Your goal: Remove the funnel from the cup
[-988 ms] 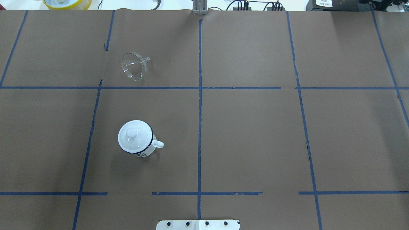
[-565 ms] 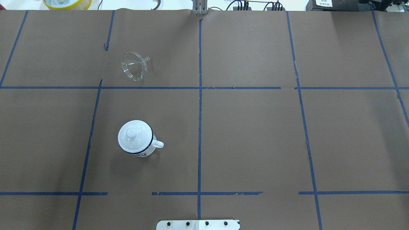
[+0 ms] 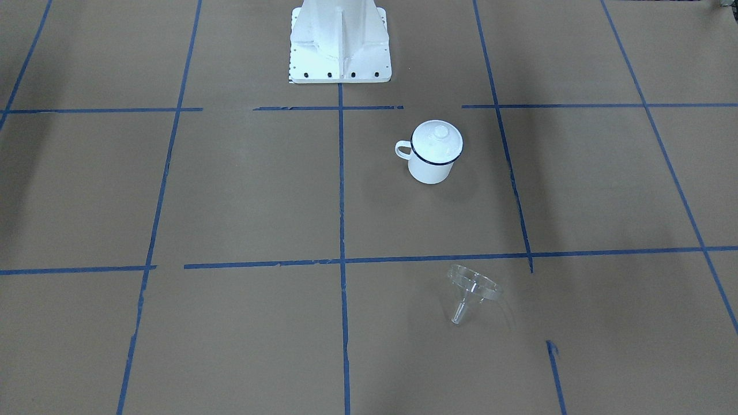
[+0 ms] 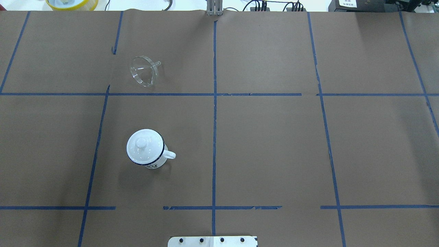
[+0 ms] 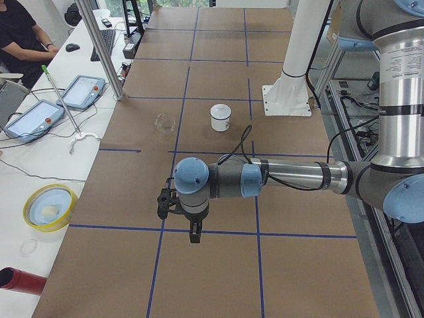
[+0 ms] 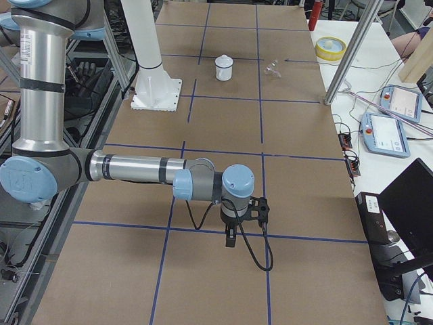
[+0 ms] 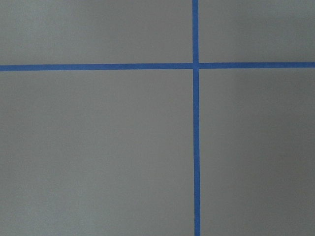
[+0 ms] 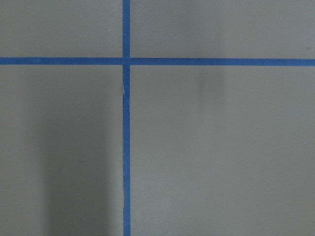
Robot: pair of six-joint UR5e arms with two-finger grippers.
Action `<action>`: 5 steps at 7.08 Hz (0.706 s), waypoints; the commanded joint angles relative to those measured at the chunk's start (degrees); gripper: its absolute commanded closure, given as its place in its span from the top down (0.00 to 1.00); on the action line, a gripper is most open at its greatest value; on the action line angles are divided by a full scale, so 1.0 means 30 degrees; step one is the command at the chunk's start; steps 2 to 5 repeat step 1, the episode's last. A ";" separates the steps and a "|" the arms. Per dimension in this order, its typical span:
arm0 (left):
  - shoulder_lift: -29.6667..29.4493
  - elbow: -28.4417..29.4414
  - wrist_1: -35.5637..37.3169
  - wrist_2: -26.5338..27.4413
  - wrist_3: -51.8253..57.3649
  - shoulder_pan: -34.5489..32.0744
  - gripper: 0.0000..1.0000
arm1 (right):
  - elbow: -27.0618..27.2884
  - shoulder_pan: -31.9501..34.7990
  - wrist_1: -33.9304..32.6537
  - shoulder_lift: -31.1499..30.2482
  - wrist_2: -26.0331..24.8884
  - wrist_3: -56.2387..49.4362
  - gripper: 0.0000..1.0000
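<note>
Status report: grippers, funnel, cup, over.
Left gripper and right gripper both far from cup, open or shut unreadable. Funnel already out, lying on its side, apart from cup. White lid sits on cup.

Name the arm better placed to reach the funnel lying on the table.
Left. The funnel and the lidded cup both sit in the overhead view's left half, the side of the left arm; the right arm would have to cross the centre line.
</note>
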 commanded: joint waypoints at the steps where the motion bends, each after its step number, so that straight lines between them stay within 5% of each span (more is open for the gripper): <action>1: -0.0075 0.0108 0.0001 -0.0044 0.0000 0.0000 1.00 | 0.0000 0.0000 0.0000 0.0000 0.0000 -0.0001 1.00; 5: -0.0075 0.0108 0.0001 -0.0044 0.0000 0.0000 1.00 | 0.0000 0.0000 0.0000 0.0000 0.0000 -0.0001 1.00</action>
